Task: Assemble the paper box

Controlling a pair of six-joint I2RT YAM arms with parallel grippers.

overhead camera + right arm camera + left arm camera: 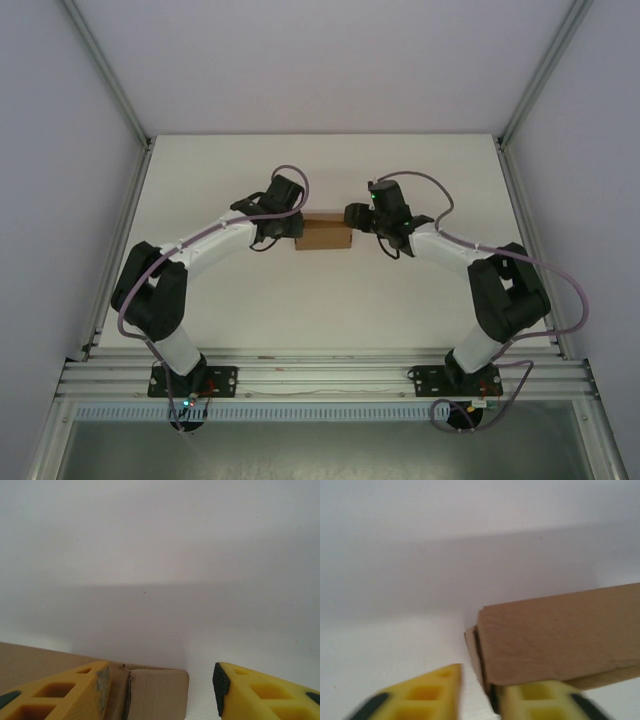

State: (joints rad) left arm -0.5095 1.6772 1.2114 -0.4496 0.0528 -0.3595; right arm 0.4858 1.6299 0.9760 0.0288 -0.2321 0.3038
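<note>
The paper box lies folded as a small brown rectangle near the middle of the white bench. Its long sides run left to right, and the two arms meet it from either side. The left arm reaches in from the left, so the left end effector sits at the box's left end. In the left wrist view its yellow fingers stand apart, released. The corner of the box and a thin flap edge sit in the gap close to the right-hand finger, while bare bench shows between the box and the other finger. The top face of the box there is plain cardboard running off the right edge of that view. The right arm comes in from the right, and the right end effector is at the box's right end, likewise released. Its jaws are wide apart, with one finger overlapping the box near the end and the other well clear over bare bench. Between them a rounded end flap shows, with a dark crease where it meets the body of the box. Both arm bases are bolted to an aluminium rail at the near edge of the bench, and pale grey walls close in the far side and both flanks.
</note>
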